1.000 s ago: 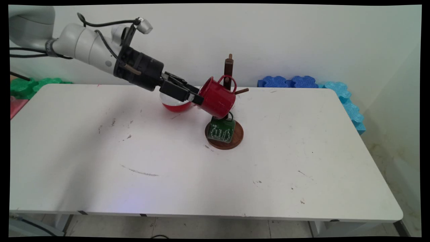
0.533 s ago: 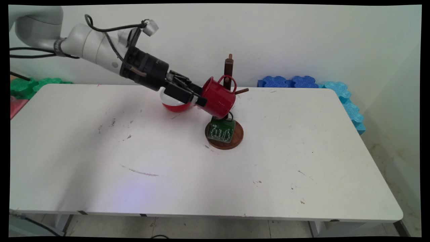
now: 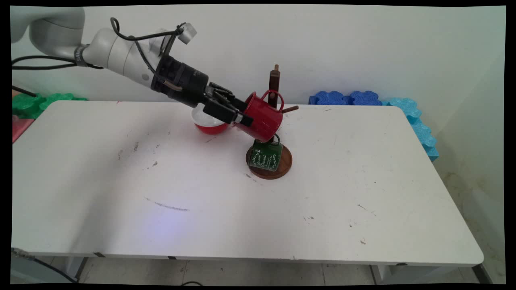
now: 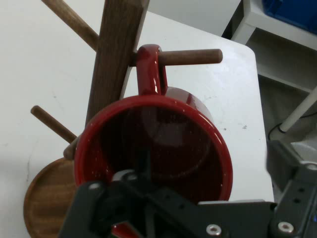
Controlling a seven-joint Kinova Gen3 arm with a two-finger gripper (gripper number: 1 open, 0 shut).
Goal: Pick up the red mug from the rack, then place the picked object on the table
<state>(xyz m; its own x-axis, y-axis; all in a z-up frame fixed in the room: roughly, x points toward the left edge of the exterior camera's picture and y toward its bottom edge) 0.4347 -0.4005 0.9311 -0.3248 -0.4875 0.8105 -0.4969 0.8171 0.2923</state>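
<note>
Red mug [image 3: 262, 119], handle over a rack [image 3: 274, 86] peg near the worktop's [image 3: 258, 209] far edge; gripper [image 3: 241, 118] fingers open at its rim.

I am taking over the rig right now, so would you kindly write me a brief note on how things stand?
Gripper: open at the red enamel mug, one finger inside the rim, one outside.
Mug: tilted, its handle looped over a peg of the brown wooden mug tree; in the hand view the peg passes through the handle.
A green mug with white lettering hangs lower on the tree, above its round wooden base.
A red bowl with a white inside stands on the white table just behind the gripper.
Done: handle on the peg. Left: mug not yet gripped.
</note>
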